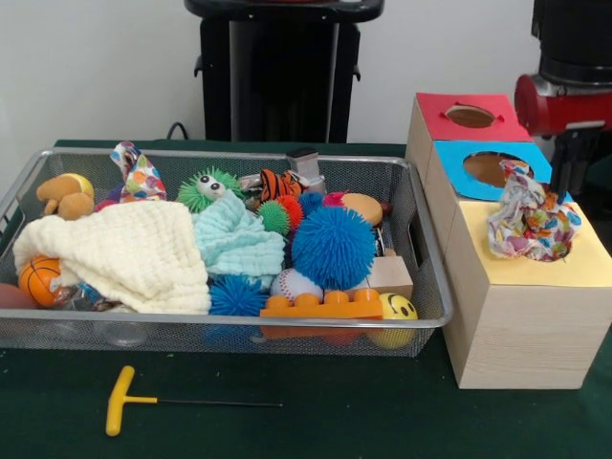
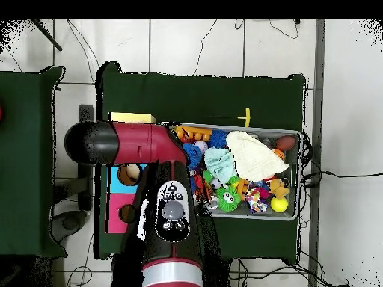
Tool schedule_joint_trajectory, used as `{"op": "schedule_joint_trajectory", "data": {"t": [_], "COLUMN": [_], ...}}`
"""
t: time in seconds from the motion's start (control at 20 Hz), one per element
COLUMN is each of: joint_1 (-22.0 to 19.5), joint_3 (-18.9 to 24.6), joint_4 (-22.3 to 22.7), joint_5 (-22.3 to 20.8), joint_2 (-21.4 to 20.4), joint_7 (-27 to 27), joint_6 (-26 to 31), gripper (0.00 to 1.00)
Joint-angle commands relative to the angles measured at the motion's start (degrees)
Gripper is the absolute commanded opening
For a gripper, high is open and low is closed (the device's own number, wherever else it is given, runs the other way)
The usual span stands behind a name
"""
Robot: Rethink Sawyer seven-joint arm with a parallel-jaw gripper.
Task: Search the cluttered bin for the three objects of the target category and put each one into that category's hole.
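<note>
Wire-mesh bin (image 1: 421,239) positioned on the green table (image 1: 316,421), filled with clutter. Contents, front view: cream knitted cloth (image 1: 129,253) draped over the left half; pale mint cloth (image 1: 234,241) just beside it; large blue spiky ball (image 1: 333,247) near the centre; smaller blue spiky ball (image 1: 236,296) at the near wall; green spiky ball with eyes (image 1: 207,189) toward the far wall; baseball (image 1: 295,284), orange toy brick (image 1: 322,305) and yellow smiley ball (image 1: 397,308) along the near side; small basketball (image 1: 39,279) at the left end; second polka-dot cloth (image 1: 137,172) raised at the far left rim. Three wooden boxes in a row to the right of the bin: red-topped (image 1: 449,103) farthest, blue-topped (image 1: 457,161) in the middle, yellow-topped box (image 1: 583,258) nearest. White cloth with colourful polka dots (image 1: 529,220) bunched on the yellow top, covering the hole location; hole itself hidden. Gripper (image 1: 572,172) directly above and behind the dotted cloth; jaw position impossible to tell, contact with the cloth not discernible. Red arm (image 2: 142,143) extended over the boxes in the overhead view. Yellow-handled T-tool (image 1: 122,400) lying on the table, in front of the bin, apart from it.
</note>
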Motion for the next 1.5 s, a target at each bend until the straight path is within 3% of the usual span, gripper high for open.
{"op": "schedule_joint_trajectory", "data": {"t": [0.05, 1.5], "joint_1": [-1.73, -4.95], "joint_3": [1.58, 4.28], "joint_4": [1.73, 6.18], "joint_5": [-0.87, -2.24], "joint_2": [-5.33, -2.28], "joint_7": [4.22, 3.30], "joint_6": [11.34, 1.69], "gripper": [0.00, 0.00]}}
